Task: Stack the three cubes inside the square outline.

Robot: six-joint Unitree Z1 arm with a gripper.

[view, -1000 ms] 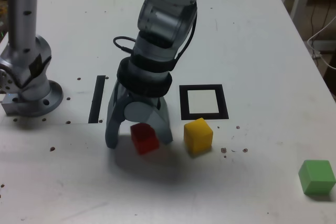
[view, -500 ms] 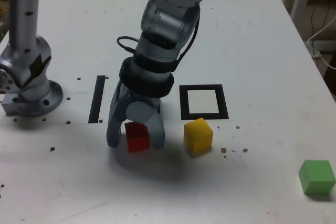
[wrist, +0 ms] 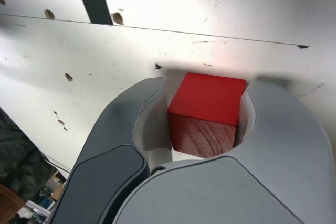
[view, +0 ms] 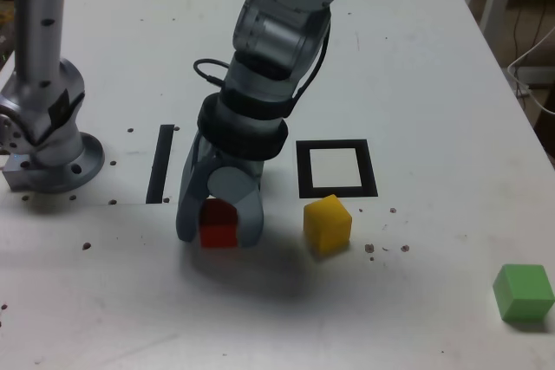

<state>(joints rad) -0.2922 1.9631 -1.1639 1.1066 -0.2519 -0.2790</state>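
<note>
Clamping the red cube near the black strip, the gripper is grasping it snugly; next it is needing lifting toward the square outline

A white table is carrying a straight black strip, scattered dark specks and a thin seam line. Cables are hanging beyond its right edge.

Matt red cube with wood grain underneath, smooth grey plastic tool, speckled white table
</note>
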